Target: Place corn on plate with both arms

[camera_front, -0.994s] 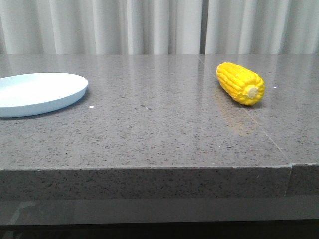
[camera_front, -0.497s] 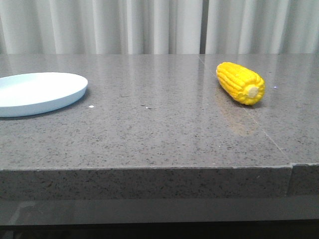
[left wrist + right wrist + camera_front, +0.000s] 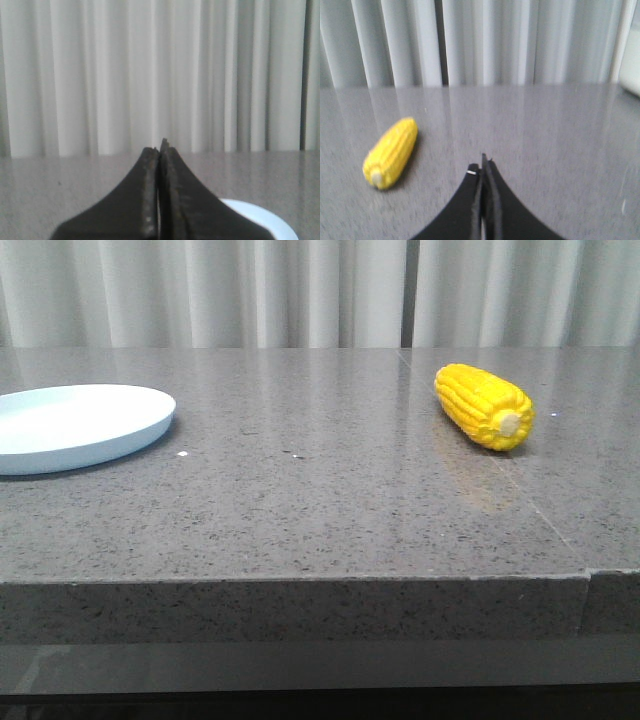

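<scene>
Neither arm appears in the front view. Each wrist camera shows its own pincer held level above the table: the left gripper [image 3: 159,150] has its dark fingers pressed together with nothing between them, and the right gripper [image 3: 483,165] is likewise pressed together and empty.

The corn [image 3: 483,406] lies on its side at the far right of the table, well apart from the plate [image 3: 75,425] at the left edge. Its long axis runs diagonally, the pale stub end facing near and right, the tapered end pointing far and left.

The table [image 3: 300,520] is speckled grey stone with a seam on the right. White pleated curtains [image 3: 250,290] hang behind it.
</scene>
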Available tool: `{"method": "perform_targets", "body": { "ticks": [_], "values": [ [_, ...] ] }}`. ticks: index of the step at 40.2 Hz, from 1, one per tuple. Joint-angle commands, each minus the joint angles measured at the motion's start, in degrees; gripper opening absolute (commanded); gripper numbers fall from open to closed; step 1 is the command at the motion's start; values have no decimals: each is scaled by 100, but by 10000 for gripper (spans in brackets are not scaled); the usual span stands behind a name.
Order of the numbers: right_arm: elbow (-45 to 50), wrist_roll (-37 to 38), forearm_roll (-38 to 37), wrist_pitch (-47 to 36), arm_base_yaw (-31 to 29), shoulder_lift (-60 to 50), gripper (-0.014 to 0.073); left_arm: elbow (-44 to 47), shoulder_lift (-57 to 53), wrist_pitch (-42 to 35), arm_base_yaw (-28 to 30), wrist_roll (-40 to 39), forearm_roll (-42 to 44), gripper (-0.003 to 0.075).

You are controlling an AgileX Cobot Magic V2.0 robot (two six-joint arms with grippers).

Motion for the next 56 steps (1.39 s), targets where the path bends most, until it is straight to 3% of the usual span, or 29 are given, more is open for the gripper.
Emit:
{"method": "perform_targets", "body": {
  "ticks": [1, 9, 21, 26, 32, 36, 39, 51, 56],
  "values": [
    [-893, -20, -23, 118, -30, 313, -90, -889, 385, 156, 1, -2, 484, -20],
    [-1988, -20, -23, 404, -30, 1468, -90, -1946, 1600, 1122, 1, -2, 683, -20],
    [-2208, -20, -23, 385, -30, 2184, -88, -2057, 2203, 1136, 1, -2, 660, -5],
    [-2208, -20, -23, 389, -30, 2184, 7, -2057, 2203, 1136, 1, -2, 660, 172],
    [-2208, -20, -23, 382, -30, 2184, 379, -2057, 2203, 1136, 1, -2, 605, 538],
    [-2203, -20, -23, 382, -30, 2184, 572, -2057, 2203, 1172, 1, -2, 502, 667],
    [-2203, -20, -23, 382, -30, 2184, 621, -2046, 2203, 1181, 1, -2, 502, 671],
    [-2203, -20, -23, 382, -30, 2184, 623, -1999, 2248, 939, 1, -13, 313, 671],
    [-2203, -20, -23, 382, -30, 2184, 623, -2242, 2852, 1226, 1, -2, 16, 671]
  ]
}}
